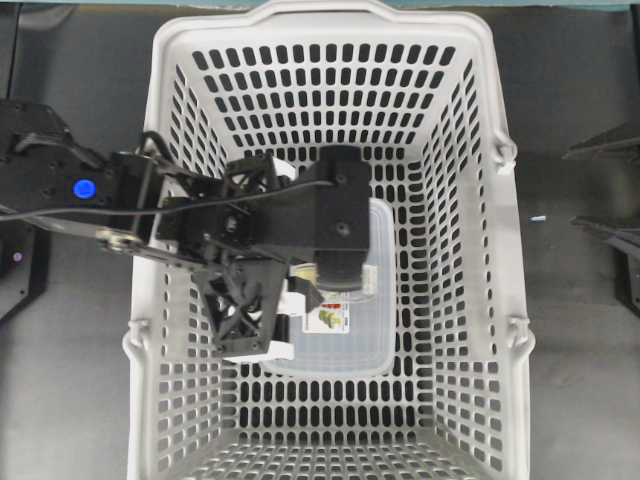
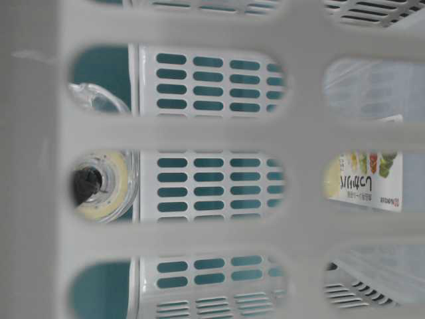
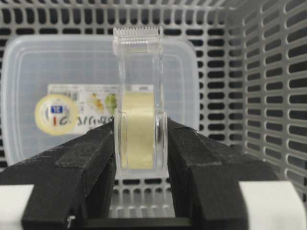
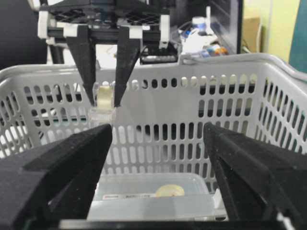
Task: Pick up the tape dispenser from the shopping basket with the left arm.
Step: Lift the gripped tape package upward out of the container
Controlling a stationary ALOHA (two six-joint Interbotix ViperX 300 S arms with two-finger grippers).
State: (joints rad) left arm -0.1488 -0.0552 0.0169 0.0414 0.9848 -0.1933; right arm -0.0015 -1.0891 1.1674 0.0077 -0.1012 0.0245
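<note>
- Already the left hand [image 3: 140, 143], black w/ white finger bases, is pinching the clear plastic tape dispenser w/ its pale-yellow roll [image 3: 139, 103] between both pads, serrated cutter end pointing away from the wrist.
- Right-wrist view shows the dispenser up near rim level inside the large light-grey slotted shopping basket [image 1: 500, 300], well above the floor (so the grab looks done; what's left, I'd judge, is clearing the rim).
- Right hand [image 4: 158, 177]: spread wide, holding nothing, outside the basket.
- Count: 1 basket, 1 dispenser, 1 translucent rounded-rectangle lidded tub w/ printed label [image 1: 375, 340] lying on the basket floor, 2 hands.
</note>
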